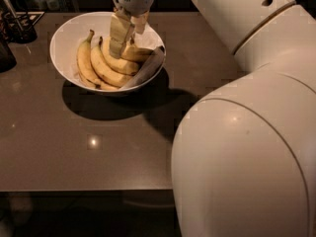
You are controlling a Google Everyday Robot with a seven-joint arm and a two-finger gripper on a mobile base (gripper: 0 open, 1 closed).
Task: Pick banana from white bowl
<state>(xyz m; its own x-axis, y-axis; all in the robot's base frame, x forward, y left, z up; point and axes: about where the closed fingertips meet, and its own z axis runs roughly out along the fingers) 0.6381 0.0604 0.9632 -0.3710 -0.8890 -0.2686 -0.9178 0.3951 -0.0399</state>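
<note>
The white bowl (64,38) stands at the back left of the brown table, lined with crumpled white paper (143,70). Several yellow bananas lie in it. Two slimmer ones (85,63) are on the left. A plumper curved banana (123,63) lies in the middle right, its upper end hidden behind my gripper. My gripper (117,47) hangs straight down from the top of the view into the bowl, its tip at this banana.
A dark holder with utensils (19,26) and another dark object (5,53) stand at the far left. My white arm (247,132) fills the right side. The table's front edge (84,189) runs along the bottom.
</note>
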